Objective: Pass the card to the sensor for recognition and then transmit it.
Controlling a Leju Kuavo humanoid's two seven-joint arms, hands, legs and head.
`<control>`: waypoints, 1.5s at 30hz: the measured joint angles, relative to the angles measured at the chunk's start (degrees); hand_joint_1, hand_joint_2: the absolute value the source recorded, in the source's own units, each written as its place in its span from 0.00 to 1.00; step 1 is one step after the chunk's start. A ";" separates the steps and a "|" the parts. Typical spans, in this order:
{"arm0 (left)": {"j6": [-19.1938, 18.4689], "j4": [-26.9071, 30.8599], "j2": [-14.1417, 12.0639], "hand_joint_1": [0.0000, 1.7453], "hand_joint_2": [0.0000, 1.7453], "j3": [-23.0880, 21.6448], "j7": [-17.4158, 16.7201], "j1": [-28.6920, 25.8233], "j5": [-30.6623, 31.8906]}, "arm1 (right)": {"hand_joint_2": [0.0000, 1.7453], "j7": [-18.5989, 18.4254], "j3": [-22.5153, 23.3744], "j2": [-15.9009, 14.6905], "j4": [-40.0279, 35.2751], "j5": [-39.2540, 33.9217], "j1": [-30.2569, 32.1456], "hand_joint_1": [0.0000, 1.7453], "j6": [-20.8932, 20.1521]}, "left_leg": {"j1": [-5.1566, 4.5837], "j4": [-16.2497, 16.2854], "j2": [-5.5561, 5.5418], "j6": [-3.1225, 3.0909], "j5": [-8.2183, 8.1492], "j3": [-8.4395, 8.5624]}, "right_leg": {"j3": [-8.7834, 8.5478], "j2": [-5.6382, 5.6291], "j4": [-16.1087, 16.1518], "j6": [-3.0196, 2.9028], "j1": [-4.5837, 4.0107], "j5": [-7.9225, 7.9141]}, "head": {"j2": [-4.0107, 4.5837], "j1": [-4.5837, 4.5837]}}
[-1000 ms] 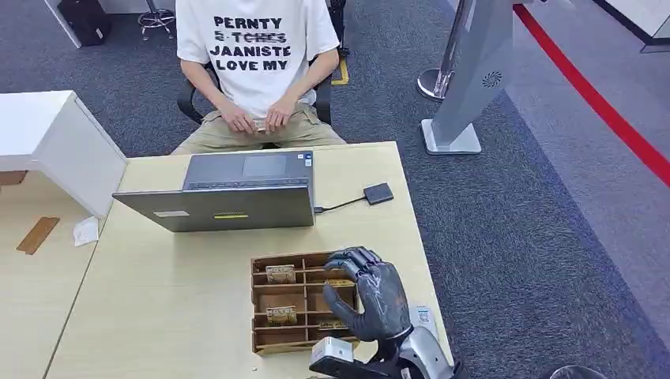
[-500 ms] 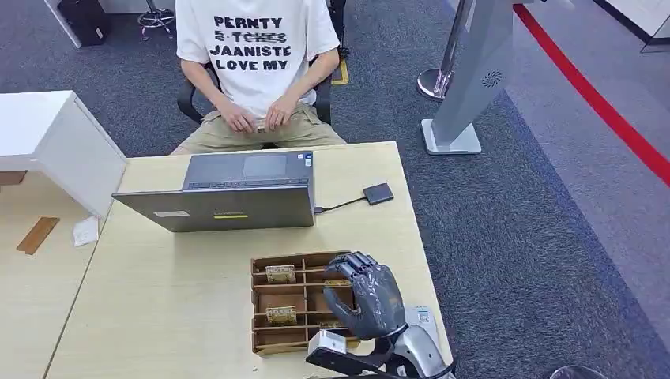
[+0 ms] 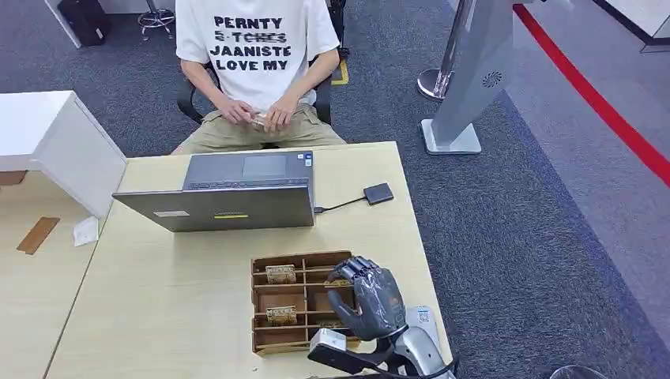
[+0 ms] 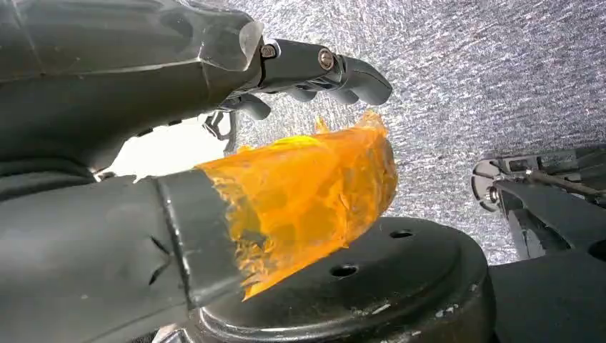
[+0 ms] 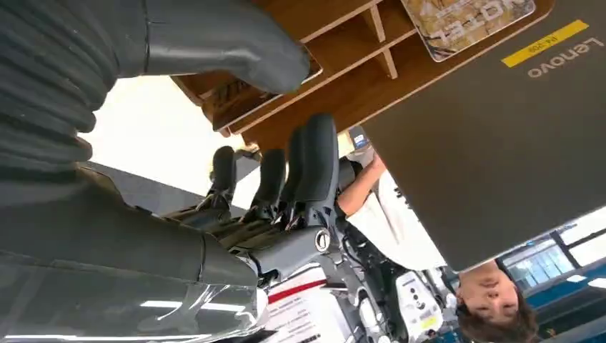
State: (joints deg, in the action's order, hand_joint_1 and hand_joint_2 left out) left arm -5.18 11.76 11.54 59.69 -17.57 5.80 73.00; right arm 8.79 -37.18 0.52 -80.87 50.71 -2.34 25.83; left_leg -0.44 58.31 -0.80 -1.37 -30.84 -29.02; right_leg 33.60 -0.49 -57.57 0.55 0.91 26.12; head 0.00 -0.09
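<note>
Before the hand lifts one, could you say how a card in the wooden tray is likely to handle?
A card looks thin and flat, so probably light, stiff. Standing on edge between the wooden tray dividers, it may be easy to pinch but still slip from the right hand.

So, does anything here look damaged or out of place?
One thing: in the left wrist view, torn, wrinkled orange tape wraps the thumb of the left robot hand, like a worn patch. On the table, the wooden card tray sits straight.
</note>
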 joint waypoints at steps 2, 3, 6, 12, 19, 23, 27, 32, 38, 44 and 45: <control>0.00 0.00 0.00 0.00 0.00 0.00 0.00 0.00 0.00 | 1.00 0.00 0.24 0.00 0.24 0.00 0.00 0.56 0.00 | 0.00 0.00 0.00 0.00 0.00 0.00 | 0.00 0.00 0.00 0.00 0.00 0.00 | 0.00 0.00; 0.00 0.00 0.00 0.00 0.00 0.02 0.00 0.00 0.00 | 1.00 0.00 0.31 0.00 0.35 0.00 0.00 0.56 0.00 | 0.00 0.00 0.00 0.00 0.00 0.00 | 0.00 0.00 0.00 0.00 0.00 0.00 | 0.00 0.00; 0.02 0.00 0.00 0.00 0.00 0.00 0.00 0.00 0.00 | 1.00 -0.06 0.53 0.00 0.74 0.00 0.00 0.60 0.00 | 0.00 0.00 0.00 0.00 0.00 0.00 | 0.00 0.00 0.00 0.00 0.00 0.00 | 0.00 0.00; 0.04 0.00 0.00 0.00 0.00 0.02 0.00 -0.01 0.00 | 1.00 -0.26 0.66 0.02 1.49 0.31 0.01 0.57 0.09 | 0.00 0.00 0.00 0.00 0.00 0.00 | 0.00 0.00 0.00 0.00 0.00 0.00 | 0.00 0.00; 0.07 0.00 0.00 0.00 0.00 0.02 -0.11 0.00 0.00 | 1.00 -0.28 0.99 0.22 2.21 0.42 0.01 0.59 0.17 | 0.00 0.00 0.00 0.00 0.00 0.00 | 0.00 0.00 0.00 0.00 0.00 0.00 | 0.00 0.00; 0.07 0.00 0.00 0.00 0.00 0.00 -0.11 0.00 0.00 | 1.00 -0.28 1.01 0.26 2.34 0.42 0.02 0.60 0.17 | 0.00 0.00 0.00 0.00 0.00 0.00 | 0.00 0.00 0.00 0.00 0.00 0.00 | 0.00 0.00; 0.07 0.00 0.00 0.00 0.00 0.00 -0.11 0.00 0.00 | 1.00 -0.28 1.01 0.28 2.36 0.42 0.02 0.64 0.17 | 0.00 0.00 0.00 0.00 0.00 0.00 | 0.00 0.00 0.00 0.00 0.00 0.00 | 0.00 0.00; 0.07 0.00 0.00 0.00 0.00 0.02 -0.11 0.00 0.00 | 1.00 -0.28 1.03 0.28 2.38 0.42 0.02 0.90 0.17 | 0.00 0.00 0.00 0.00 0.00 0.00 | 0.00 0.00 0.00 0.00 0.00 0.00 | 0.00 0.00; 0.09 0.00 0.00 0.00 0.00 0.00 -0.11 0.00 0.00 | 1.00 -0.26 1.07 0.31 2.38 0.42 0.00 1.00 0.26 | 0.00 0.00 0.00 0.00 0.00 0.00 | 0.00 0.00 0.00 0.00 0.00 0.00 | 0.00 0.00; 0.07 0.00 0.00 0.00 0.00 0.02 -0.11 0.00 0.00 | 1.00 -0.26 1.31 0.31 2.41 0.50 -0.01 0.99 0.33 | 0.00 0.00 0.00 0.00 0.00 0.00 | 0.00 0.00 0.00 0.00 0.00 0.00 | 0.00 0.00; 0.07 0.00 0.00 0.00 0.00 0.02 -0.11 0.00 0.00 | 1.00 -0.22 1.45 0.33 2.41 0.50 -0.01 0.97 0.33 | 0.00 0.00 0.00 0.00 0.00 0.00 | 0.00 0.00 0.00 0.00 0.00 0.00 | 0.00 0.00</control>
State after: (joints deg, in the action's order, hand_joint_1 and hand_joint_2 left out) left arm -5.11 11.76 11.54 59.71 -17.68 5.79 73.00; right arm 8.57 -35.74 0.85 -78.47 51.21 -2.35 26.16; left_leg -0.44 58.31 -0.80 -1.37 -30.84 -29.02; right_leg 33.60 -0.49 -57.57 0.55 0.91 26.12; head 0.00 -0.09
